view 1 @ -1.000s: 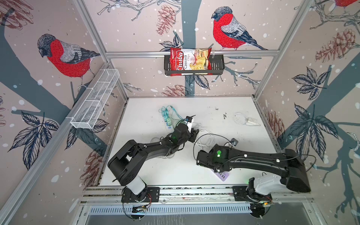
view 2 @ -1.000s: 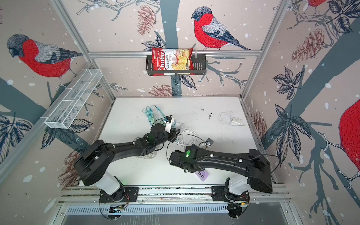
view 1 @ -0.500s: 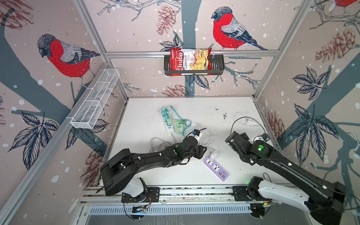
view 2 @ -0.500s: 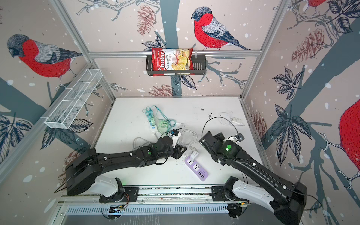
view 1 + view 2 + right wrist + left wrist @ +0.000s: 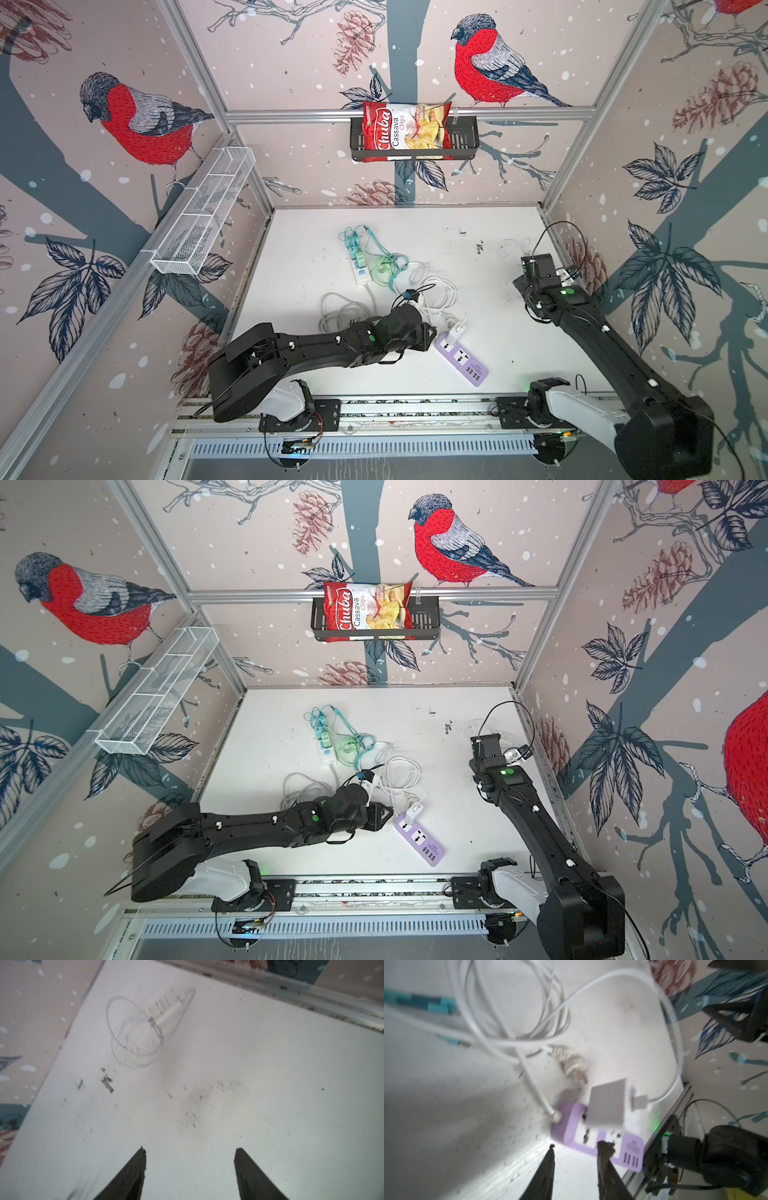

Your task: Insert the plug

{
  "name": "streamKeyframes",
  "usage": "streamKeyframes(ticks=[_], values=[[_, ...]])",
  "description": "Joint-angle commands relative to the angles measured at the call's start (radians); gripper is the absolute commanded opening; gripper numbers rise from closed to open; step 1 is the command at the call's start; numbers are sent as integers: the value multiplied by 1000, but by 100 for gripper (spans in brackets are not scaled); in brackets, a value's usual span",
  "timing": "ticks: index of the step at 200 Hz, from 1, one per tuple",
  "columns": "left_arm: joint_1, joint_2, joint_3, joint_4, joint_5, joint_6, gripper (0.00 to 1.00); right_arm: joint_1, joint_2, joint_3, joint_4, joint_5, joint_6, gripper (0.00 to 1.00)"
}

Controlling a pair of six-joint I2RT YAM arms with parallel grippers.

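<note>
The white plug [image 5: 457,329] sits tilted at the end socket of the purple power strip [image 5: 467,365] on the table [image 5: 498,307], just ahead of the left hand [image 5: 431,333] — parted, empty — while the right hand [image 5: 536,266], also parted and empty, hangs well away.

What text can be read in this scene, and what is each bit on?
"Chuba": red chips bag in the black basket on the back wall.
"Cassava Chips": same bag.
Purple power strip: small print near its end, too blurred to read.
White tag by the thin wire loop: printed lines, unreadable.
</note>
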Motion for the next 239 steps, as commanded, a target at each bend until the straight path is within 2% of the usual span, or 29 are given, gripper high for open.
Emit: streamKeyframes(ticks=[1,28,42,56,85,128,159,174,201,217,239], values=[[-35,-27,-33,-91,3,-9,32,-1,-15,-64,43,-87,-40,69],[-56,-25,-67,-67,-22,-25,36,-2,-37,-81,40,-80,-49,69],[-40,-2,-50,-78,-85,-47,40,-3,-36,-70,28,-78,-64,69],[-3,28,-25,-46,-99,-23,42,-3,-39,-64,16,-72,-72,69],[94,128,47,52,-8,29,45,-7,-52,-69,-1,-24,-77,69],[126,333,191,106,151,62,47,-59,-94,-93,3,33,-71,69],[141,445,247,89,179,51,45,-112,-60,-98,71,12,-93,69],[164,475,251,102,197,53,39,-162,-5,-73,118,-4,-105,69],[211,524,283,107,223,79,19,-221,146,16,246,-24,-138,69],[244,548,303,97,229,108,11,-241,283,147,223,-54,-162,69],[304,581,336,104,250,147,3,-260,469,312,187,-20,-183,70]])
